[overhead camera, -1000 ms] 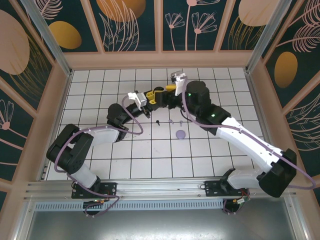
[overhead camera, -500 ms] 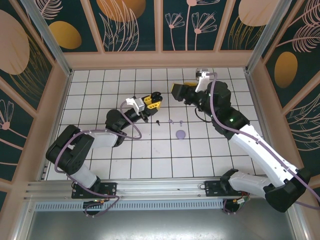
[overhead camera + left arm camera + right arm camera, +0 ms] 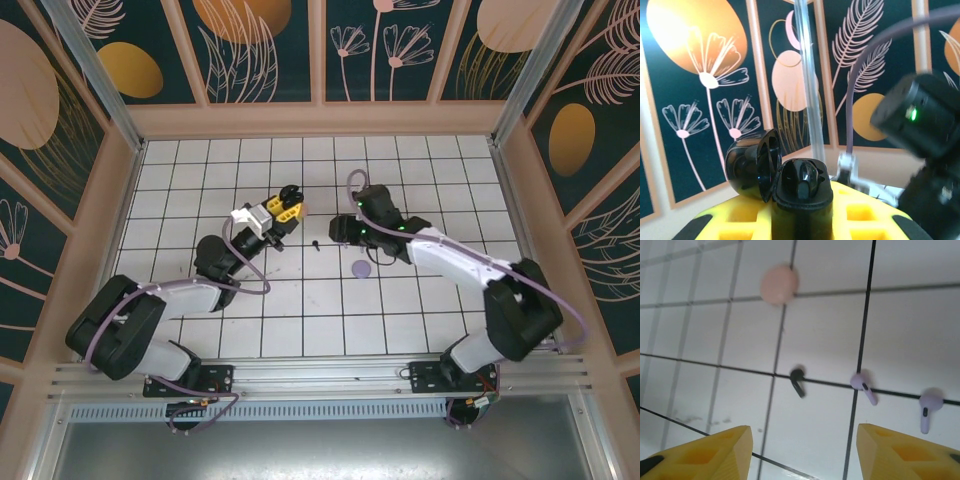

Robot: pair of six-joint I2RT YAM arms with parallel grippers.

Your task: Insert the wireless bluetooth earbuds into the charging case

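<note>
My left gripper (image 3: 285, 201) is shut on the black charging case (image 3: 801, 186), which stands upright between the yellow fingers (image 3: 867, 217). Its lid (image 3: 752, 167) hangs open to the left, and a glossy black piece sits in the well. A black earbud (image 3: 797, 380) lies on a grid line, with two lavender earbuds (image 3: 863, 386) (image 3: 927, 408) to its right. My right gripper (image 3: 805, 442) hovers open just short of them, with nothing between its yellow fingertips (image 3: 732, 450). In the top view the right gripper (image 3: 336, 229) is just right of the black earbud (image 3: 316, 244).
A lavender round case (image 3: 361, 268) lies on the tiles just in front of the right gripper. A pink round case (image 3: 779, 284) lies beyond the black earbud. The right arm's dark body (image 3: 920, 120) looms close to the held case. Walls (image 3: 320, 120) enclose the table.
My right gripper has left the held case, swung away and come down low over the earbuds on the tiles, its jaws a little narrower. My left gripper has drifted slightly left with the case.
</note>
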